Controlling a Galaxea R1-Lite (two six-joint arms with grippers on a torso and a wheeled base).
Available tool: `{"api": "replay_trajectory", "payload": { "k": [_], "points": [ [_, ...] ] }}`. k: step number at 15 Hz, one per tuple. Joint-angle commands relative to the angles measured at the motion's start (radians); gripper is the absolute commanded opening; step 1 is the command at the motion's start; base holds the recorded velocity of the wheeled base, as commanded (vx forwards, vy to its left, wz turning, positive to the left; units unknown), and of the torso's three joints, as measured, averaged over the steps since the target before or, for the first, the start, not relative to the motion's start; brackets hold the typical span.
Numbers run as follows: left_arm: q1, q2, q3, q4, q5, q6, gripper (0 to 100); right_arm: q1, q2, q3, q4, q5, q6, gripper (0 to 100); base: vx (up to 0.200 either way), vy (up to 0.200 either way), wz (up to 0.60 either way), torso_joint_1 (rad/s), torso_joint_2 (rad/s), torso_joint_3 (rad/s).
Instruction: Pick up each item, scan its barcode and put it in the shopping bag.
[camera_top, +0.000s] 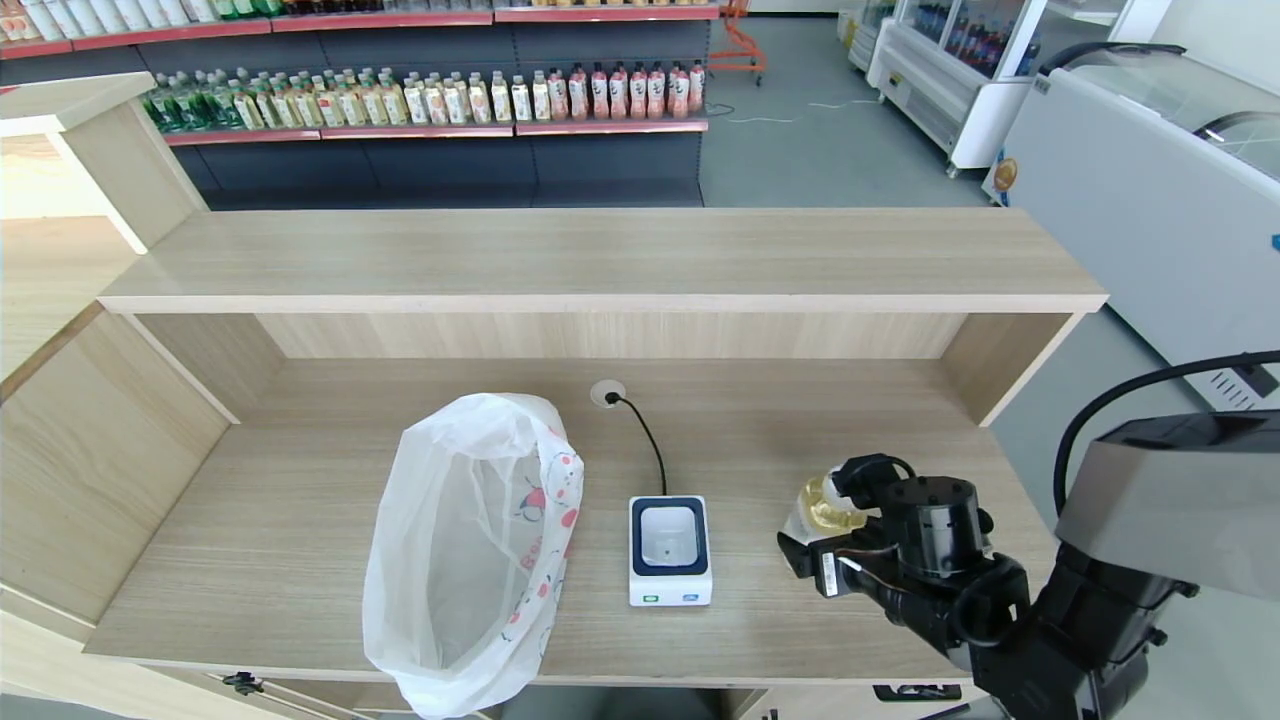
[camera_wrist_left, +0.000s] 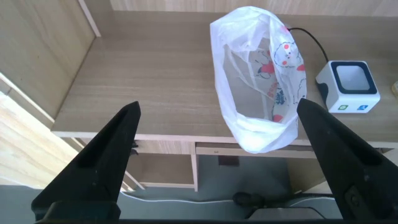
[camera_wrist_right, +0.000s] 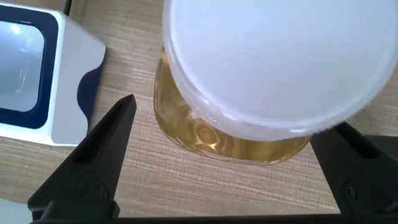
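The jar (camera_wrist_right: 249, 62), white-lidded and filled with amber liquid, stands on the counter (camera_top: 300, 520) just right of the scanner (camera_top: 670, 550). The right gripper (camera_wrist_right: 227, 124) straddles it, fingers spread wide on either side without pressing it. The scanner's black cable (camera_top: 645, 435) runs back behind it. Left of the scanner the shopping bag (camera_top: 470, 540) gapes open. The left gripper (camera_wrist_left: 219, 107) hangs wide apart, holding nothing.

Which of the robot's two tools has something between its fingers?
The right tool: its open fingers flank a white-lidded jar standing on the counter. The left tool has nothing between its fingers.
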Motion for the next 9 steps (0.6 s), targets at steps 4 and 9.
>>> {"api": "replay_trajectory", "payload": {
  "k": [4, 9],
  "points": [
    [0.0, 0.0, 0.0, 0.0, 0.0, 0.0, 100, 0.0, 0.085, -0.096, -0.044, 0.001, -0.022, 100, 0.0, 0.0, 0.0, 0.0, 0.0, 0.0],
    [0.0, 0.0, 0.0, 0.0, 0.0, 0.0, 100, 0.008, 0.124, -0.176, -0.049, 0.003, -0.023, 100, 0.0, 0.0, 0.0, 0.0, 0.0, 0.0]
  ]
}}
